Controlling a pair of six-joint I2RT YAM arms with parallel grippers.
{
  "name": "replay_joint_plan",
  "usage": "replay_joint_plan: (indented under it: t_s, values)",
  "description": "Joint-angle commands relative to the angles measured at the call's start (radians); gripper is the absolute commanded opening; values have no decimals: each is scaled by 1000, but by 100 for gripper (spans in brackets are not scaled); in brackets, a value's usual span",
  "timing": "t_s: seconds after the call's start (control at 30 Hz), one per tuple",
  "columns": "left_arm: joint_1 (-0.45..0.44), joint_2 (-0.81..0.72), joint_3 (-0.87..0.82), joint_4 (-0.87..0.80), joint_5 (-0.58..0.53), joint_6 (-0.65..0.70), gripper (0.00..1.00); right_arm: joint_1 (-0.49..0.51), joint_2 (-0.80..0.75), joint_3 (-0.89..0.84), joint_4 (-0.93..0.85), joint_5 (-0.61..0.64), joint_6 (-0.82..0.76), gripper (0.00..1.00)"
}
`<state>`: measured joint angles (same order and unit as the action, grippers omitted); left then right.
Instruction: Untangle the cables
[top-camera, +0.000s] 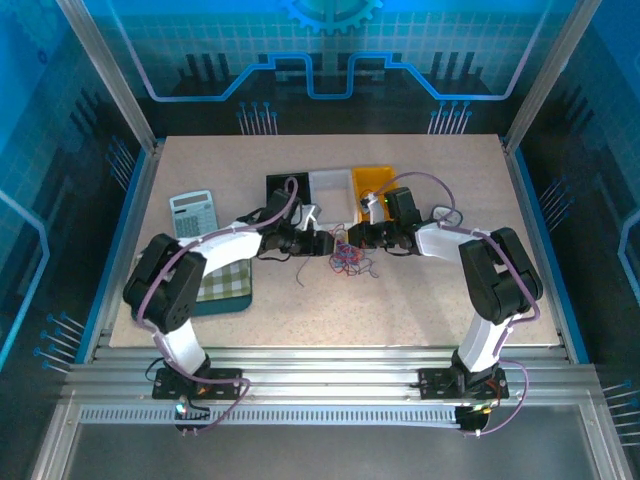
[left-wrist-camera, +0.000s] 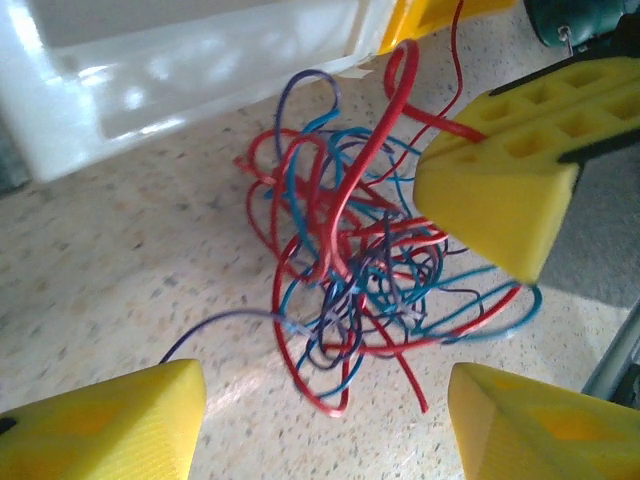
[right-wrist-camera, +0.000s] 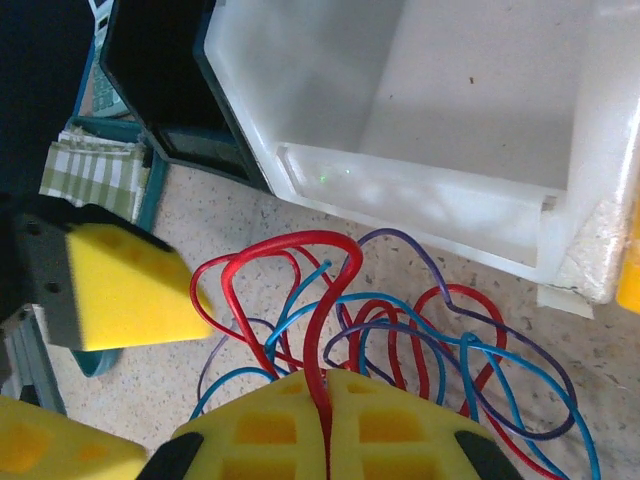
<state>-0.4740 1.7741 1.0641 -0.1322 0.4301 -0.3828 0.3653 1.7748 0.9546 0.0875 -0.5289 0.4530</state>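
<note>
On the speckled table (top-camera: 420, 300) stand a black bin (top-camera: 283, 190), white bin (top-camera: 332, 188) and orange bin (top-camera: 372, 180). Tangled cables (top-camera: 347, 257) and a calculator (top-camera: 193, 213) lie nearby.

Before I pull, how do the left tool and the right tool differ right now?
The right tool is shut, its pads pinching a red cable; the left tool is open and grips nothing. The right tool's pads meet over that strand, while the left tool's pads stand wide apart, facing the tangle. Both have yellow pads and sit low at the tangle beside the white bin.
</note>
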Motion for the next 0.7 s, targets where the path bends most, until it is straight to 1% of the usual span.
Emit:
replay_joint_plan:
  t_s: [0.0,0.1,0.2,0.37,0.53,0.67]
  values:
    - [-20,70,80,-48,87,45,70,-2,-28,-8,29,-34,16,1]
    - [-20,92,94,-14,70,37,76,-2,-34,-12,26,-33,15,1]
    - [-14,91,86,43,82,20,76,-2,-42,-16,18,-36,5,1]
    - [-6,75,62,71,102,16,76,-2,-49,-23,8,-27,-1,0]
    - [19,41,0,136,114,-23,80,-4,-43,-22,6,-25,0,0]
    - [47,4,-51,197,150,-59,81,-3,-39,-20,8,-28,0,0]
